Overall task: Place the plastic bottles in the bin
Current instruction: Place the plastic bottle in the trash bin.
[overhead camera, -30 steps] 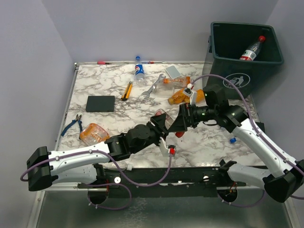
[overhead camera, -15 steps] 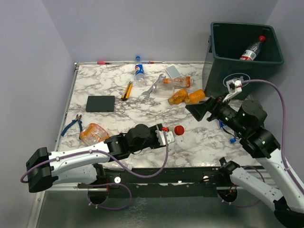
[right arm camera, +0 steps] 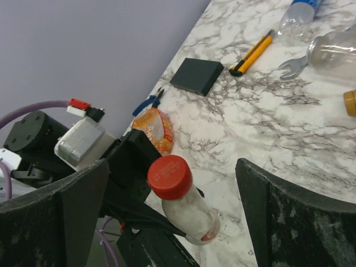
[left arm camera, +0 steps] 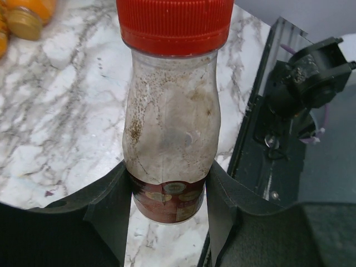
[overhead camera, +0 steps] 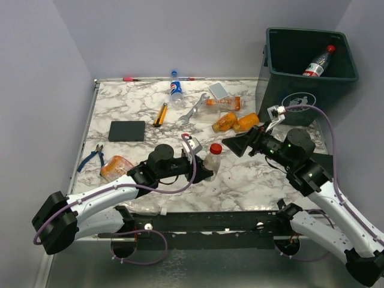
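- Bottle (left arm camera: 169, 139) with the red cap stands upright between my left fingers (left arm camera: 108, 214). They pinch its base at a middling spread, over the near middle of the table (overhead camera: 264, 180).
- A second ago my left fingers already held it, a little higher, while both my arms bunched over it. Now it is tipped up and my right arm has drawn back, so the pickup looks done.
- My right fingers (right arm camera: 72, 214) gape as wide as they go, holding nothing, and face the cap. I judge a handover is next, because the bin (overhead camera: 312, 99) sits at the far right, on that arm's side.
- One red-labelled bottle (overhead camera: 318, 62) already lies in the bin. The orange bottles (overhead camera: 231, 122) and the blue-labelled bottle (overhead camera: 175, 89) wait further back on the table.
- My bottle is clear plastic, waisted above a dark red label band. Its wall is speckled with brown grime and its cap is ribbed.
- The table is glossy, marble-veined and hard, so a dropped bottle would likely roll.
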`<state>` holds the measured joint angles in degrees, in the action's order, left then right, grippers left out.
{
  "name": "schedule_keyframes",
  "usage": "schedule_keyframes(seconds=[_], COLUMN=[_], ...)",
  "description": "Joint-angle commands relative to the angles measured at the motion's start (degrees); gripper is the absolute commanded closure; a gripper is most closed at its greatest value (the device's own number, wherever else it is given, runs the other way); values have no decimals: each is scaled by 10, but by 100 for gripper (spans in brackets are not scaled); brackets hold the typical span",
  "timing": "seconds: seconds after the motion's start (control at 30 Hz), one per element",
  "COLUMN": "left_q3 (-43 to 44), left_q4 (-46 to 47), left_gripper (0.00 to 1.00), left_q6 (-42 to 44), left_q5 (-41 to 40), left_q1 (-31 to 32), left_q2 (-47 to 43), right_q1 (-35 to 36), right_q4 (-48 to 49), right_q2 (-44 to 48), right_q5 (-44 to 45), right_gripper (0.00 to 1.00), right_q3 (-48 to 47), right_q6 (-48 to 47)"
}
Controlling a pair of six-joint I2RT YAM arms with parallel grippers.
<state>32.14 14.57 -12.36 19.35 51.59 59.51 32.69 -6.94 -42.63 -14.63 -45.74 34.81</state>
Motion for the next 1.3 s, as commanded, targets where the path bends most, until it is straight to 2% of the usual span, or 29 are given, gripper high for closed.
schedule_keyframes(seconds=[0.0,0.23,0.47,0.6,0.77,0.8,0.87,0.9,0.97,1.03,1.07,1.17,1.27], left_q3=[17,12,13,12,14,13,13,11,9,4,1,-10,-33], left_q4=[38,37,28,30,30,29,28,27,30,32,33,35,51], left_gripper=[89,89,89,89,87,83,71,60,31,8,2,1,1], left_q6=[-60,-61,-54,-50,-49,-49,-50,-50,-47,-42,-41,-29,-24], left_q5=[91,80,66,61,60,58,46,41,33,12,-8,-83,-157], left_q1=[-7,-8,-8,-8,-8,-8,-7,-7,-7,-8,-7,-8,-7], left_q2=[30,19,15,11,14,14,11,9,2,-14,-21,-66,-107], right_q1=[15,54,90,92,94,94,94,93,93,94,94,93,94], right_q4=[49,32,-22,-14,-2,0,1,2,-1,-20,-33,-97,-173], right_q2=[-30,-78,-114,-112,-117,-119,-123,-122,-117,-107,-101,-91,-117], right_q5=[-51,-30,17,13,14,13,11,10,15,33,45,126,248], right_gripper=[0,1,10,27,59,64,74,81,97,100,100,100,100], right_q3=[0,-10,-21,-10,-5,-5,-5,-6,-12,-32,-48,-155,-302], right_q6=[16,-6,-32,-27,-20,-19,-19,-19,-24,-36,-48,-100,-166])
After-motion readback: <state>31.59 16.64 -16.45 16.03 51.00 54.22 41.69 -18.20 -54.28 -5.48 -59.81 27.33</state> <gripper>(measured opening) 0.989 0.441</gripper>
